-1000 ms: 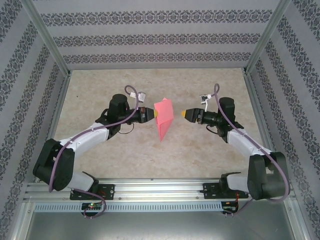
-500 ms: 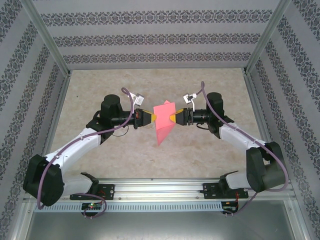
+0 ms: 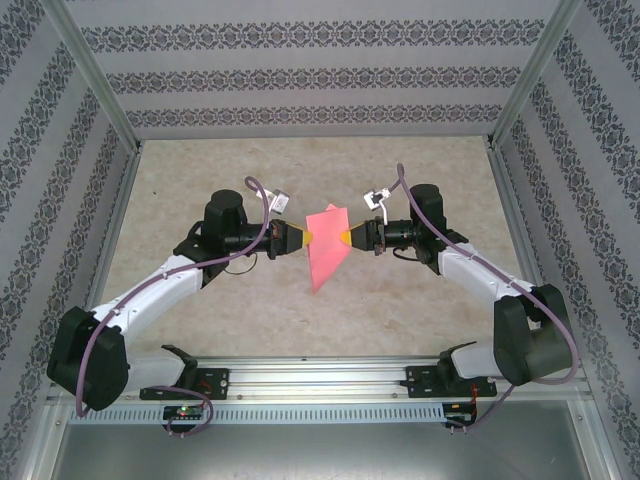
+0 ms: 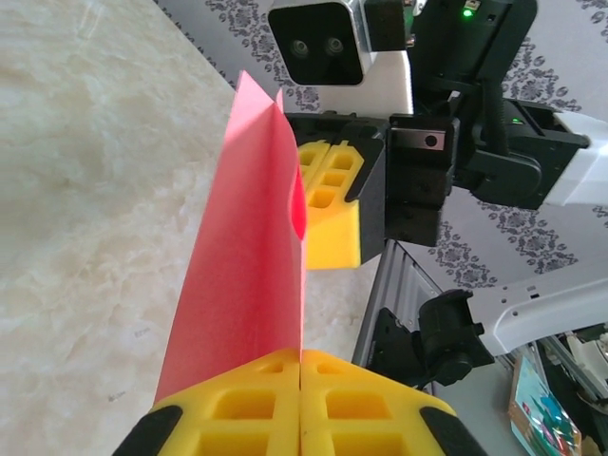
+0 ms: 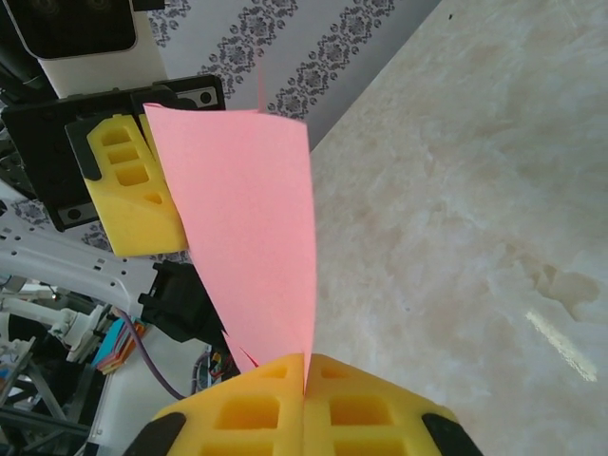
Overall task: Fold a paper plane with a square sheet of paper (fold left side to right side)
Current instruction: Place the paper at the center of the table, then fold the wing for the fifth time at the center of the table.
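The pink-red paper (image 3: 326, 252) hangs in the air above the table's middle, folded and tapering to a point at the bottom. My left gripper (image 3: 307, 238) is shut on its left edge, and my right gripper (image 3: 344, 238) is shut on its right edge. In the left wrist view the paper (image 4: 249, 266) rises from my closed yellow fingertips (image 4: 302, 353), with the other gripper's yellow pads behind it. In the right wrist view the paper (image 5: 249, 237) stands up from my closed fingertips (image 5: 306, 358).
The beige marbled tabletop (image 3: 300, 180) lies below, fenced by patterned walls and metal posts (image 3: 95, 80). An aluminium rail (image 3: 320, 385) carrying both arm bases runs along the near edge.
The right gripper moved left and closed on the paper's right edge. The left arm swung out and re-settled. The paper now hangs between both grippers.
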Available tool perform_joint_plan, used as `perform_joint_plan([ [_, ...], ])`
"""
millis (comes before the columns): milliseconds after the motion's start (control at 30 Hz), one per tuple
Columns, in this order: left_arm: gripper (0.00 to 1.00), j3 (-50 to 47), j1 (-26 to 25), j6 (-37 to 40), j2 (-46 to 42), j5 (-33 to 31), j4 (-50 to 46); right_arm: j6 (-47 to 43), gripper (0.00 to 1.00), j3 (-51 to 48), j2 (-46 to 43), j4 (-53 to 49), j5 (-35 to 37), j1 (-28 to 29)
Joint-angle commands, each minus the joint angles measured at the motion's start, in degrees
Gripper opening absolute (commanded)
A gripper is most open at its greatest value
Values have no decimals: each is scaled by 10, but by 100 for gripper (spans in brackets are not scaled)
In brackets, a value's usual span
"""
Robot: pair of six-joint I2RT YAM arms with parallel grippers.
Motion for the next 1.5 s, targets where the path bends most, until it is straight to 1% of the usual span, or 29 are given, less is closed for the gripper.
perform_joint_plan([
  [0,31,4,13,21,0,-36,-30,-22,2,18,-5,-31,35,3],
  [33,41,6,15,31,-4,-59,-51,-23,2,19,0,-41,45,3],
  [100,55,14,15,48,-12,-116,-100,-14,1,18,14,-56,76,3],
  [133,59,19,15,57,-14,-147,-126,-9,1,16,29,-62,88,3],
  [167,61,23,15,62,-15,-173,-146,-2,0,16,41,-64,97,2],
  [200,61,24,15,66,-14,-194,-161,4,0,17,61,-72,112,1],
  [267,61,19,14,61,-9,-216,-170,13,0,19,104,-88,138,-12],
  [300,61,16,11,56,-6,-217,-169,24,0,20,131,-91,141,-27],
  [367,61,11,-6,51,-3,-227,-172,67,0,10,168,-51,115,-53],
  [433,61,5,-33,50,-5,-250,-180,84,0,6,180,-35,112,-63],
  [533,61,-4,-71,46,-1,-269,-175,51,0,22,175,-92,144,-59],
  [600,60,-1,-95,50,12,-281,-174,46,0,31,179,-116,158,-59],
  [833,59,66,-188,78,130,-348,-194,94,0,49,223,-156,165,-58],
  [1000,62,139,-236,97,235,-367,-219,98,0,59,229,-181,173,-58],
  [1167,63,194,-257,100,309,-412,-259,100,1,65,231,-189,166,-58],
  [1333,64,220,-267,101,339,-452,-290,103,2,66,232,-192,167,-58],
  [1467,63,224,-273,98,355,-467,-297,112,2,68,234,-193,167,-59],
])
